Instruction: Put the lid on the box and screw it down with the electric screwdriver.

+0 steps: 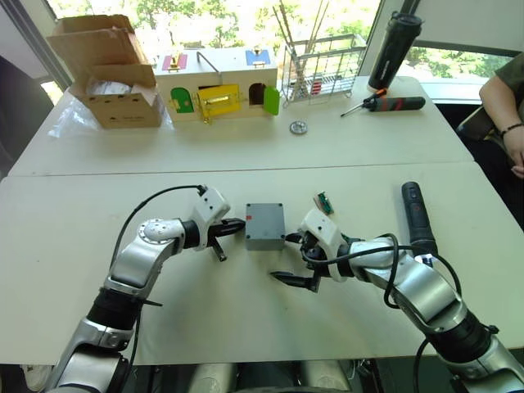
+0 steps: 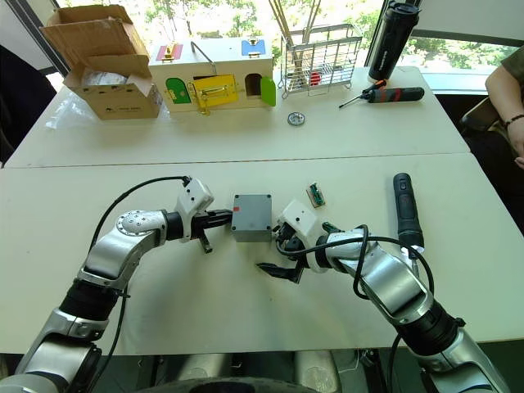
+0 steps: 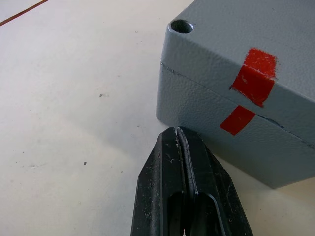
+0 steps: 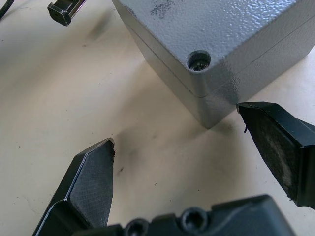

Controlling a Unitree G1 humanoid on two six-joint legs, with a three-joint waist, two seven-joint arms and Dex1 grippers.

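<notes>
The box (image 1: 265,225) sits near the middle of the near table (image 1: 74,246) with the lid (image 4: 206,24) already on it, seam visible all round, red marks on lid and side lined up in the left wrist view. Left gripper (image 1: 238,223): fingers pressed together, holding nothing, tip just beside the box's left face below the red mark; contact cannot be confirmed. Right gripper (image 1: 293,260): fingers spread wide, empty, low over the table at the box's near right corner, one finger (image 4: 280,147) close to that corner. A screw hole (image 4: 199,61) shows in the lid corner nearest it.

The electric screwdriver (image 1: 417,214) lies on the table to the right, beside the right forearm, apart from both grippers. A small green part (image 1: 325,202) lies just right of the box.

Both arms reach inward from the near edge, forearms angled toward the box, wrists roughly level.

On the far table: cardboard box (image 1: 110,78), colourful latch box (image 1: 217,82), wire rack (image 1: 323,65), black bottle (image 1: 393,49), hand screwdriver (image 1: 389,103), a small metal disc (image 1: 299,127). A person's arm (image 1: 508,106) shows at the right edge. No legible writing.
</notes>
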